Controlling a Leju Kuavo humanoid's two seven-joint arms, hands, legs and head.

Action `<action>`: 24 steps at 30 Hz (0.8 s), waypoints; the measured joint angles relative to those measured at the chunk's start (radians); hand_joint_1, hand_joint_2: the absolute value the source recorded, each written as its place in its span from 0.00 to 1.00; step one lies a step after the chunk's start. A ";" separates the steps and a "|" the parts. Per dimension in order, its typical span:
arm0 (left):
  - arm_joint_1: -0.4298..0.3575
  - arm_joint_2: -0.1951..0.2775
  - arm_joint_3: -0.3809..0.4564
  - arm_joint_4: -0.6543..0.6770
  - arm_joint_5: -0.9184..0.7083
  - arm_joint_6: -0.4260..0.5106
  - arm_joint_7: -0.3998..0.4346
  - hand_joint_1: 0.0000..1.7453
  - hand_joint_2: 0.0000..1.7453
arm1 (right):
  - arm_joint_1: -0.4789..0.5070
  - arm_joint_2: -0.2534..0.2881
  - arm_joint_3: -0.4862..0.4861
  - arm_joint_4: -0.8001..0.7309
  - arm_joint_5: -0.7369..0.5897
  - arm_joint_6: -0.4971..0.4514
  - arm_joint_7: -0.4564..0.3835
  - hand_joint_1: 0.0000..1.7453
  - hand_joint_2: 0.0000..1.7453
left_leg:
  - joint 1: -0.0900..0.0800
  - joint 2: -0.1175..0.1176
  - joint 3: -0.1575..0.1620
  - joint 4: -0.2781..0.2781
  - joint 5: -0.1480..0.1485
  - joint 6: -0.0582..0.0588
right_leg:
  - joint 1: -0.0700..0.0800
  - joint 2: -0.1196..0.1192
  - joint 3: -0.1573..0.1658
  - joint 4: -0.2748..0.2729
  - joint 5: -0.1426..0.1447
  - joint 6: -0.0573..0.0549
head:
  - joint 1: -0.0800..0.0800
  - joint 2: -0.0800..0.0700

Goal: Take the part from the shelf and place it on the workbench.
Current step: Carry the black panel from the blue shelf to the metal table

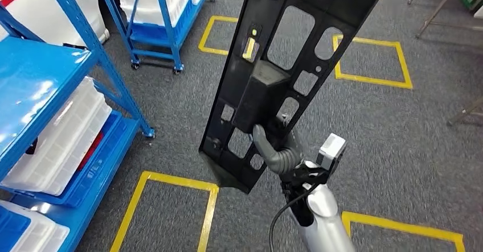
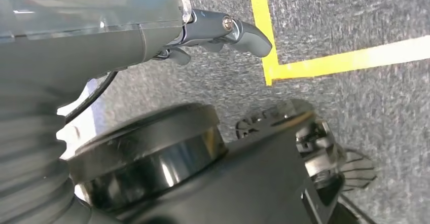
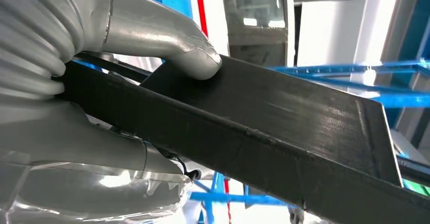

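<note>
1. At the left of the head view, a blue shelf (image 1: 40, 86) loaded with white crates (image 1: 62, 141) is seen beside the grey carpet (image 1: 171, 109). A strike against its upright frame is judged possible if the body is turned while the long part is carried near it.

2. The left hand (image 2: 223, 34) is seen in the left wrist view hanging over the carpet beside a yellow floor line (image 2: 350, 59). Nothing is seen in it and its fingers are open.

3. The part (image 1: 285, 75), a long black plate with cut-outs and a raised block, is held off the shelf, up over the carpet and tilted. No workbench is seen, so carrying is judged to remain.

4. The right hand (image 1: 279, 149) is closed around the part near its lower end, the thumb (image 3: 192, 57) pressed on one face and the fingers wrapped under the other. Since most of the length stands above the grip, swinging or slipping through the fingers is judged the main risk, brought on by steps or sudden arm moves.

5. At the right, metal legs (image 1: 433, 12) are seen; a clip by the part's upper end is judged possible when passing them.
</note>
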 joint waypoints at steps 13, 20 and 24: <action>-0.013 0.001 -0.025 0.000 -0.036 -0.018 0.016 0.00 1.00 | -0.006 0.007 -0.003 0.019 0.001 0.005 -0.011 1.00 1.00 | 0.004 -0.127 -0.226 0.081 0.117 -0.008 | -0.014 0.151 0.182 -0.012 -0.114 -0.013 | 0.000 0.000; -0.018 0.001 -0.037 0.000 -0.038 -0.014 0.009 0.00 1.00 | -0.020 0.008 -0.006 0.022 0.001 0.005 -0.014 1.00 1.00 | 0.001 -0.098 -0.189 0.024 0.156 0.028 | -0.026 0.096 0.120 0.093 -0.179 0.032 | 0.004 0.000; -0.015 0.002 -0.038 0.000 -0.037 -0.014 0.007 0.00 1.00 | -0.023 0.007 -0.009 0.027 0.000 0.004 -0.014 1.00 1.00 | 0.001 -0.064 -0.162 0.020 0.130 0.028 | -0.039 0.076 -0.027 0.241 -0.167 0.046 | 0.006 0.000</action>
